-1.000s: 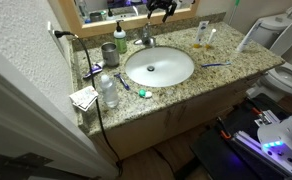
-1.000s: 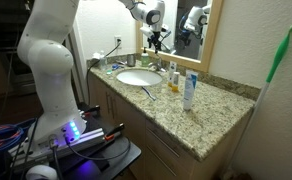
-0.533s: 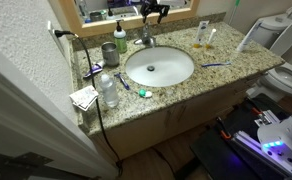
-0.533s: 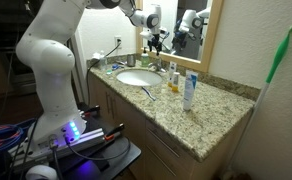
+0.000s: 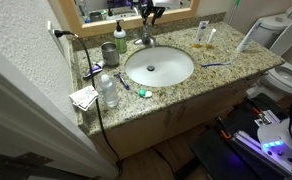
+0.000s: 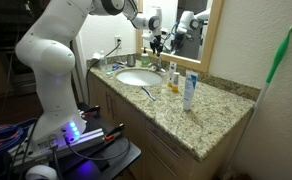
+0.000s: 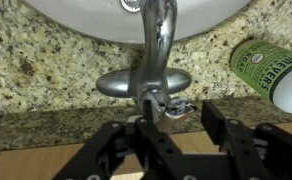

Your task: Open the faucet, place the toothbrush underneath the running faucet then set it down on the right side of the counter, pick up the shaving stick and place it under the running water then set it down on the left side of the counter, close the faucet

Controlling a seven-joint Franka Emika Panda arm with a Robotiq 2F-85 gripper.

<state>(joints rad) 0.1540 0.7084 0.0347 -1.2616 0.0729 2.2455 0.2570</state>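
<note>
My gripper (image 7: 176, 130) hangs at the back edge of the counter (image 7: 46, 60), and in the wrist view my two black fingers (image 7: 136, 145) stand apart with a gap between them. The small rear knob of the faucet (image 7: 154, 60) sits in that gap, closer to one finger than the other. Whether either pad is pressing on it I cannot tell. Just past my fingertips lies the faucet's flat chrome base on the speckled granite, and from it the spout runs away from me, out over the rim of the white basin (image 7: 86, 15). A green bottle (image 7: 271, 70) shows just beside the base, at the edge of that view. In an exterior view my gripper (image 5: 149, 14) is in front of the mirror, directly above the faucet (image 5: 146, 40), with the oval basin (image 5: 158, 67) beyond it toward the counter's front edge. The toothbrush (image 5: 216, 66), a thin blue stick, lies flat on the granite beside the basin, well apart from me, and an amber bottle (image 5: 200, 38) stands behind it near the wall. On the basin's opposite side stand a grey cup (image 5: 109, 52) and a clear plastic bottle (image 5: 107, 90). In an exterior view my white arm (image 6: 51, 60) arches over to the gripper (image 6: 156, 42), the toothbrush (image 6: 146, 92) lies by the basin's rim, and a white tube (image 6: 189, 90) stands upright farther along the counter (image 6: 206, 115).
</note>
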